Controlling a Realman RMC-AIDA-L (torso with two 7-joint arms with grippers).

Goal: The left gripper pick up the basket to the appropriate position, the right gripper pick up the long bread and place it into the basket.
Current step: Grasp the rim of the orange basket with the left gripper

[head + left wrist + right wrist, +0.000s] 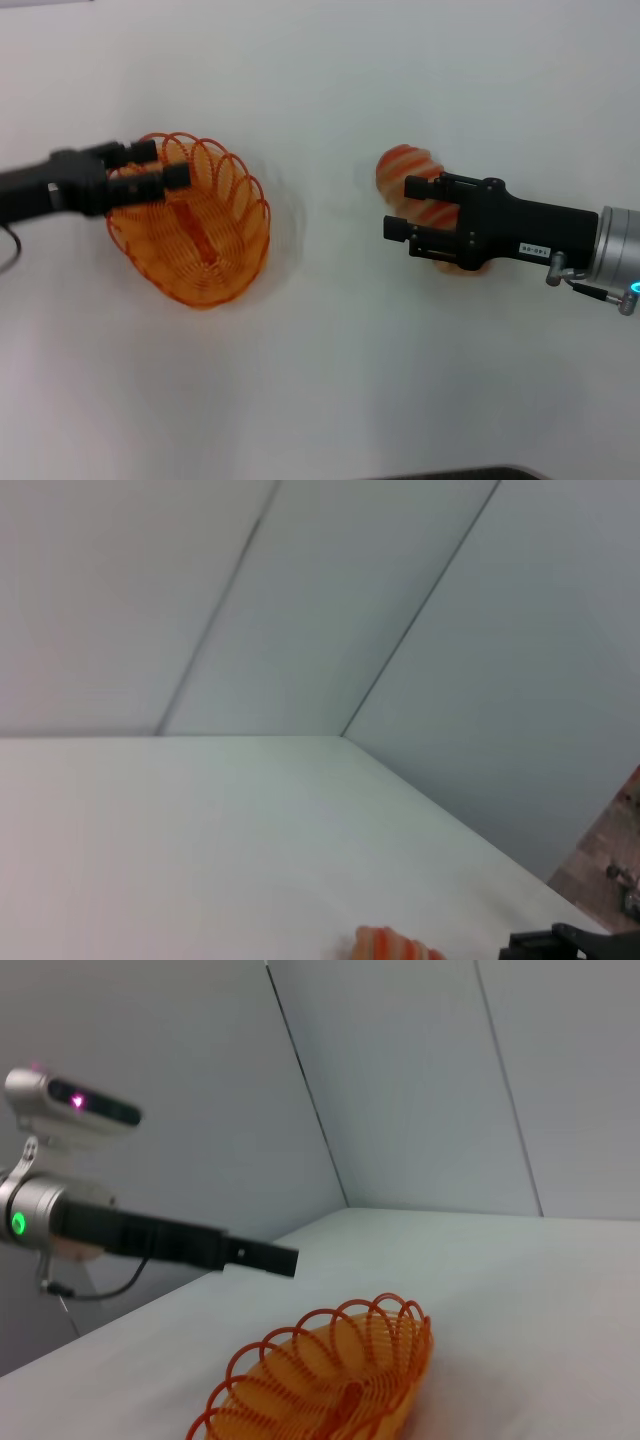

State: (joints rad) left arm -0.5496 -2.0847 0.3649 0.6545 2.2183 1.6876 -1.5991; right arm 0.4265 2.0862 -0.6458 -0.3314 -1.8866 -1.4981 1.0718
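The orange wire basket [200, 235] sits left of centre on the white table; it also shows in the right wrist view [330, 1380]. My left gripper [150, 167] comes in from the left, its fingers apart above the basket's upper-left part. It shows as a black bar over the basket in the right wrist view [255, 1252]. The long bread [402, 163], tan with orange-red stripes, lies right of centre. My right gripper [402, 207] is over it with fingers apart, and the loaf sticks out past both fingers. The bread's end [395, 947] shows in the left wrist view.
The white table [330, 380] spreads around both objects, with a bare gap between basket and bread. A dark edge [450, 473] shows at the bottom. Grey wall panels [300, 600] stand behind the table.
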